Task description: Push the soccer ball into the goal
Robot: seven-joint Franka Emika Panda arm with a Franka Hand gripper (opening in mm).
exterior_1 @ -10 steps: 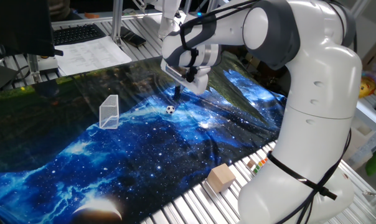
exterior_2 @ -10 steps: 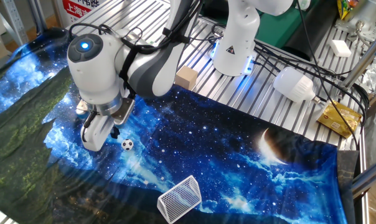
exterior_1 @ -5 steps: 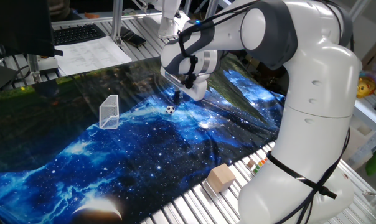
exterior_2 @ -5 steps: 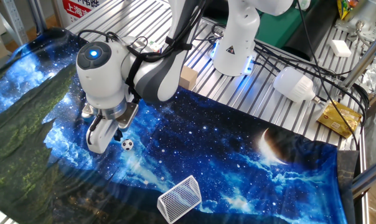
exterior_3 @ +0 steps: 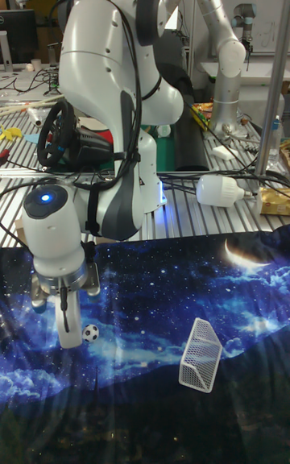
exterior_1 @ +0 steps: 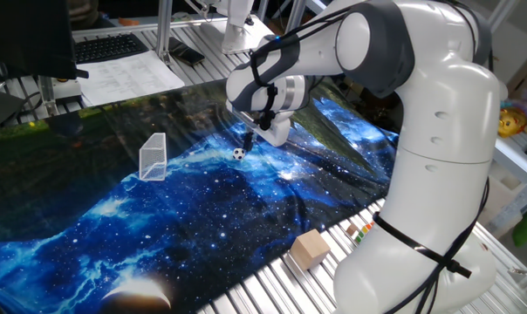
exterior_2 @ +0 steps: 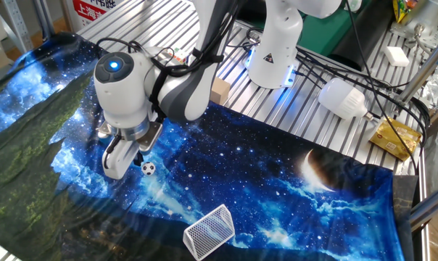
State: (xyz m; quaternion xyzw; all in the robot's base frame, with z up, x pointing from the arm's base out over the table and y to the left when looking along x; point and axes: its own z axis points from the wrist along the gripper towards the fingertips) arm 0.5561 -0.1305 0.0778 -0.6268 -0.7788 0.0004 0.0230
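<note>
The soccer ball (exterior_1: 238, 153) is a tiny white ball with black patches lying on the blue galaxy cloth. It also shows as the ball (exterior_2: 148, 168) and the ball (exterior_3: 91, 333). My gripper (exterior_1: 249, 139) hangs low just behind the ball, on the side away from the goal, fingers together with nothing between them. In the other views the gripper (exterior_2: 125, 164) (exterior_3: 69, 333) sits right beside the ball, a small gap apart. The goal (exterior_1: 153, 157) is a small clear mesh box standing on the cloth, well apart from the ball. It shows again as the goal (exterior_2: 209, 231) (exterior_3: 200, 355).
A tan wooden block (exterior_1: 310, 248) rests on the metal slats off the cloth's edge, also seen as the block (exterior_2: 219, 90). Papers and a keyboard (exterior_1: 115, 45) lie beyond the cloth. A white lamp bulb (exterior_2: 342, 98) and a second robot base (exterior_2: 275, 51) stand on the slats.
The gripper has come down and shifted closer to the ball. The ball and the goal have stayed where they were.
</note>
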